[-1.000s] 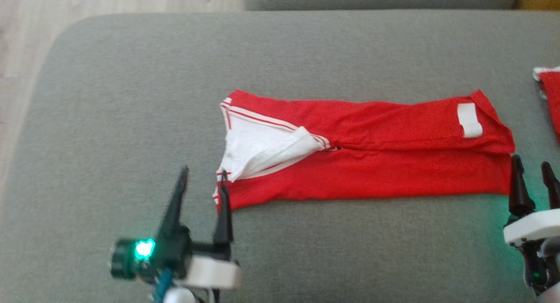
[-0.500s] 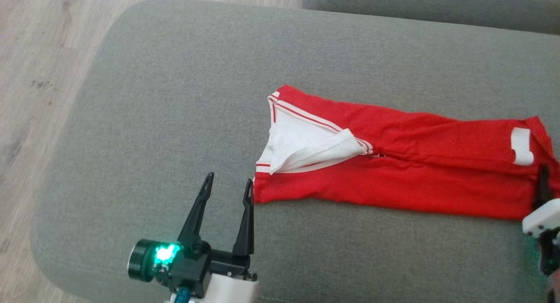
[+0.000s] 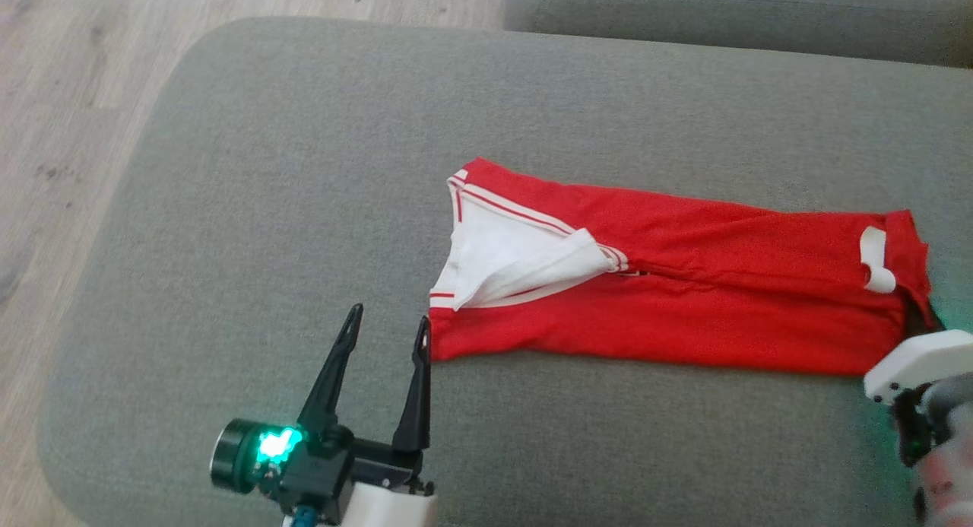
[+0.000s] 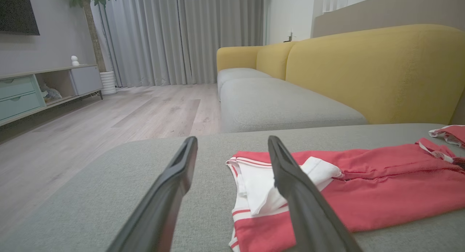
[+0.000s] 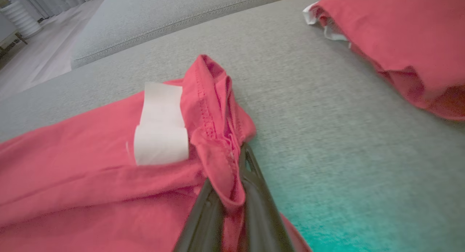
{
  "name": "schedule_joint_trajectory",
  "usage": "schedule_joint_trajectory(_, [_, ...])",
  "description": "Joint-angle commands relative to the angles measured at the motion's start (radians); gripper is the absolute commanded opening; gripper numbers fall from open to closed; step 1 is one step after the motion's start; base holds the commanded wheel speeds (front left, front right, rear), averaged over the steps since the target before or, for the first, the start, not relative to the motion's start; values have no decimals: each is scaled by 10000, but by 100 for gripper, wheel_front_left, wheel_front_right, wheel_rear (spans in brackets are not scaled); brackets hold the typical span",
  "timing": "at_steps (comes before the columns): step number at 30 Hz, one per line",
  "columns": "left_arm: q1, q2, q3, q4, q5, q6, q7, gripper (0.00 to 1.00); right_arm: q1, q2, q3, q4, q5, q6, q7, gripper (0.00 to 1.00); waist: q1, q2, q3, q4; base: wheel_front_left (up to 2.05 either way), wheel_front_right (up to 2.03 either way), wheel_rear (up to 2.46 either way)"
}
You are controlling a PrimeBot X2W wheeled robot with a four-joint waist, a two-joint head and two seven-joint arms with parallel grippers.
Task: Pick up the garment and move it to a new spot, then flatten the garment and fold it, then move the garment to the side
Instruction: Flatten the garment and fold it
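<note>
The garment (image 3: pixel 684 314) is red with white trim, folded into a long strip across the grey cushion (image 3: pixel 304 169); its white-lined neck end lies to the left. My left gripper (image 3: pixel 389 315) stands open beside the strip's near left corner, its right finger just next to the cloth. In the left wrist view the garment (image 4: pixel 381 186) lies right of the open gripper (image 4: pixel 232 139). My right gripper (image 3: pixel 914 319) is at the strip's right end. The right wrist view shows that gripper (image 5: pixel 244 150) shut on a bunched red hem of the garment (image 5: pixel 72 164), beside a white label (image 5: pixel 160 124).
A second red garment (image 5: pixel 399 44) lies further right on the cushion. Wooden floor (image 3: pixel 61 93) runs along the cushion's rounded left edge. A yellow sofa back (image 4: pixel 363 70) and another grey seat (image 4: pixel 283 106) stand behind.
The head camera has swung, shifting the whole picture. My right gripper has shut on the garment's right end, and the cloth by the label has bunched up. The left gripper stays open.
</note>
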State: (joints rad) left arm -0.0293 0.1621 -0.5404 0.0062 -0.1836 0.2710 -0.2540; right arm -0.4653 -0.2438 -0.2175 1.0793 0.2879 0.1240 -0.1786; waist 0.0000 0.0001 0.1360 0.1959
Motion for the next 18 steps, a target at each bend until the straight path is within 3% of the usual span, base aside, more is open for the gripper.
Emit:
schedule_joint_trajectory(1, [-36,-60,425,-311,98,-67,-77,100,-97,-248,125,-91,-129,67,-139,0,0,-1,-103,-133,0,0,0])
schedule_joint_trajectory(6, [226,-199,765,-350,241,-250,-78,100,-491,-1419,-702,-93,-349,67,-58,0,0,-1,-338,-557,0,0,0])
schedule_joint_trajectory(9, [335,-280,878,-349,294,-362,-78,100,-838,-1408,-1065,-323,-62,67,259,0,0,-1,-430,-735,0,0,0])
schedule_joint_trajectory(13, [384,-369,1001,-330,395,-505,-78,100,-979,-476,-1043,-1215,846,67,772,0,0,-1,-552,-824,0,0,0])
schedule_joint_trajectory(18, [469,-488,1135,-346,479,-662,-78,100,-428,1193,-643,-3414,2886,67,1901,0,0,-1,-746,-699,0,0,0])
